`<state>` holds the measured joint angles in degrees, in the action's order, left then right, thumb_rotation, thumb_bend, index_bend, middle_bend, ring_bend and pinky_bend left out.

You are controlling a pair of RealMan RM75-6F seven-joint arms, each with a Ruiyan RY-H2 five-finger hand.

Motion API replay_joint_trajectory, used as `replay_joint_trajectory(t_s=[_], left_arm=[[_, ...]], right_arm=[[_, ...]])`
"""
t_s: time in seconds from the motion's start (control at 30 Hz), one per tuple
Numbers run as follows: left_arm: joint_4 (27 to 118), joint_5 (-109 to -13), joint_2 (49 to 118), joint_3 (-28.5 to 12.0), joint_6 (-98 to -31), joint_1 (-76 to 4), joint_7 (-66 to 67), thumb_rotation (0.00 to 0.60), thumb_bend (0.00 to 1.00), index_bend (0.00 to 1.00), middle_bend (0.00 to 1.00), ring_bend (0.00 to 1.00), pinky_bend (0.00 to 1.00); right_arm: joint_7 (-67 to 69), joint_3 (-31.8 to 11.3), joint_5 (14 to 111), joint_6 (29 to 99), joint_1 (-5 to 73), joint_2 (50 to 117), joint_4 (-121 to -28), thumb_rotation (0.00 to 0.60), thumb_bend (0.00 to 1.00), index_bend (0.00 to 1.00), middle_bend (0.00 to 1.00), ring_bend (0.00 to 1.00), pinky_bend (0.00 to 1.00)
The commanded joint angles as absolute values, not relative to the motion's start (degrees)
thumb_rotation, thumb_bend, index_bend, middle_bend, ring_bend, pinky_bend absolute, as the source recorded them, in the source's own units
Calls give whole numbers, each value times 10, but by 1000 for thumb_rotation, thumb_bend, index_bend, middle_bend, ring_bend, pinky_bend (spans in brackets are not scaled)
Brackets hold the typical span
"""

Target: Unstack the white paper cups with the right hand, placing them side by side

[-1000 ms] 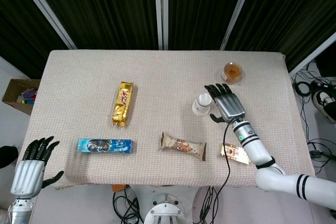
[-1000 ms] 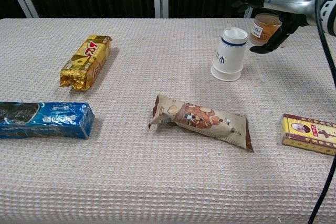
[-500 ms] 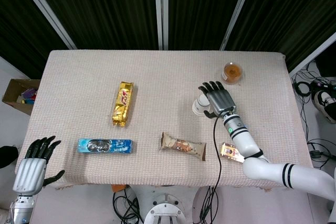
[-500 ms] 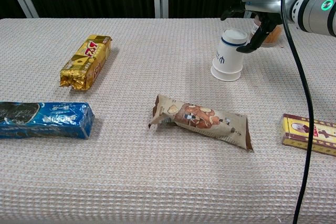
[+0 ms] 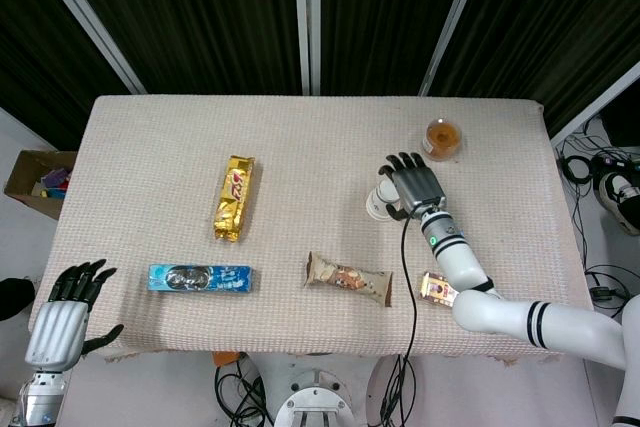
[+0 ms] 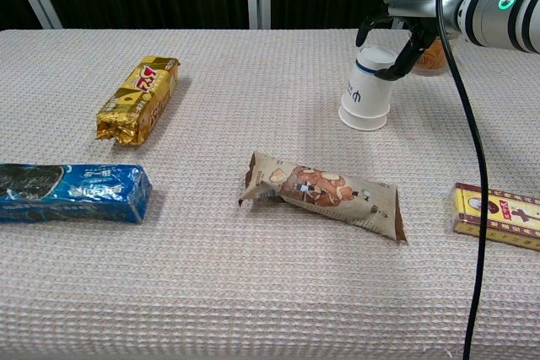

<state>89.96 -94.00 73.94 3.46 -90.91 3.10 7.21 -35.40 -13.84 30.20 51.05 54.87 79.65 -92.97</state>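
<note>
The bench (image 5: 300, 137) carries, from its 9 o'clock side across to 3, a blue packet (image 5: 199, 278), a gold bar (image 5: 234, 196), a brown snack bag (image 5: 348, 278) near 6 o'clock and a yellow box (image 5: 445, 292) toward 4 o'clock. The right robot hand (image 5: 412, 186) hovers over the upside-down stack of cups (image 6: 368, 88) at about 2 o'clock, fingers (image 6: 407, 50) curled down around its top, though a firm grip cannot be told. A jar (image 5: 442, 138) stands just beyond at 1 o'clock, and the left robot hand (image 5: 62, 319) hangs off the 7 o'clock corner, fingers apart and holding nothing.
</note>
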Motion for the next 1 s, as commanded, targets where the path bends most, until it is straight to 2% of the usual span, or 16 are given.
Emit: replay_joint_trajectory(t_s=[0.03,0.57,0.77,1.0], left_arm=[[898,-940,740,35,-909,31,72,600,125,192,101,85,121],[895,-935,740,35,-907,31,69,600,125,191,101,85,121],[899,-934,736,35,-907,30,72,600,126,191,101,85,121],[903,-936,733,35,-909,30,74,600,126,191,101,85,120]], right_arm=[[-352,-135,298,512,553,795,-931,600,304,251,111,0,32],[-336,-127,290,525,569,786,-937,600,355,344,144,0,31],[-333,-129,304,536,565,741,-989,600,355,345,145,0,31],[-329,-143,323,555,559,649,-1103,600,355,346,149,0,29]])
